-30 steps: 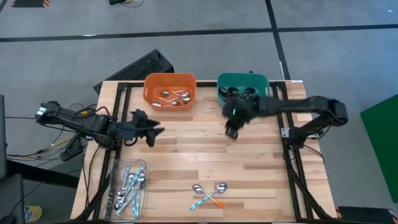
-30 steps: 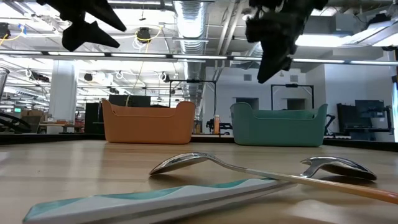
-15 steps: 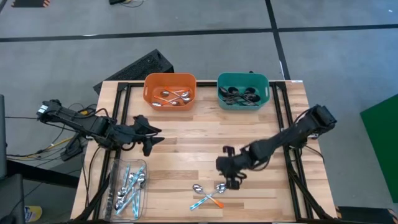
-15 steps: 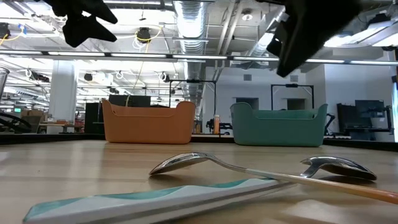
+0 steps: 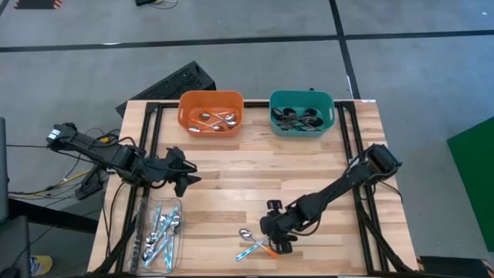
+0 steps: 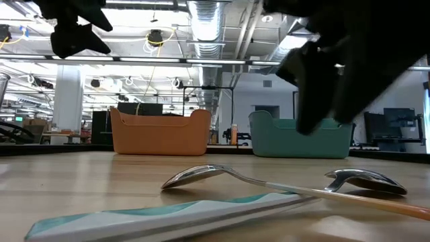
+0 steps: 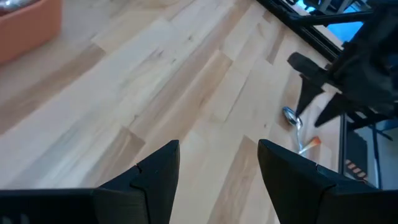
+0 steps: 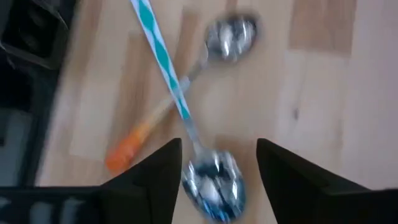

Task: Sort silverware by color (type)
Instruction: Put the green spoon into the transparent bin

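The right gripper (image 5: 276,236), fingers spread and grasping nothing, is hovering over two crossed spoons (image 5: 258,245) lying at the bench's (image 5: 255,170) near edge. The left gripper (image 5: 185,171), also released, is waiting at far left. Other spoons are sitting in the orange bin (image 5: 211,113), teal bin (image 5: 302,113) and clear tray (image 5: 158,233).

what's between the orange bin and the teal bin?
Nothing: bare wood tabletop between orange bin and teal bin, shown in the high view.
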`<control>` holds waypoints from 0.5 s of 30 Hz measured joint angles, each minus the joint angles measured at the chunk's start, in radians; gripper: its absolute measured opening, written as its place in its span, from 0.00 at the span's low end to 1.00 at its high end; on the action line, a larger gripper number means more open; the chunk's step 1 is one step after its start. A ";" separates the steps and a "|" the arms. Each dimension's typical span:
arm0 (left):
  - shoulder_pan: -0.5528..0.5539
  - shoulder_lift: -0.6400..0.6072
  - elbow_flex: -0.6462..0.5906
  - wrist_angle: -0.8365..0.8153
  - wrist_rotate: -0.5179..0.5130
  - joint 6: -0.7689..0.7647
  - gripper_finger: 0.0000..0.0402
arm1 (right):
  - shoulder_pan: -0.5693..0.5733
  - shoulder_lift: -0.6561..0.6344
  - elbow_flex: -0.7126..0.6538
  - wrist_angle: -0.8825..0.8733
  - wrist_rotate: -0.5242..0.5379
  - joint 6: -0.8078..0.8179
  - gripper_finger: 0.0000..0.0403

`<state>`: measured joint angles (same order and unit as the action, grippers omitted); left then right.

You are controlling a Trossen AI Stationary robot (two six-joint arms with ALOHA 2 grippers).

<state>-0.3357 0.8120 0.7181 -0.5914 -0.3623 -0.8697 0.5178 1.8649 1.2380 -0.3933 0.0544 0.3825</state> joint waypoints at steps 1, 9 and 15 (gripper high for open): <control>-0.004 0.000 0.000 0.000 0.000 -0.007 0.51 | 0.000 0.010 0.008 -0.016 -0.006 -0.003 0.58; -0.020 0.000 0.000 0.007 -0.004 -0.017 0.51 | 0.006 0.058 0.018 -0.001 -0.036 -0.040 0.56; -0.019 0.000 0.000 0.005 -0.024 -0.011 0.51 | 0.006 0.055 0.019 -0.025 -0.027 -0.110 0.56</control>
<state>-0.3550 0.8116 0.7181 -0.5861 -0.3858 -0.8807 0.5236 1.9202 1.2568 -0.4179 0.0271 0.2728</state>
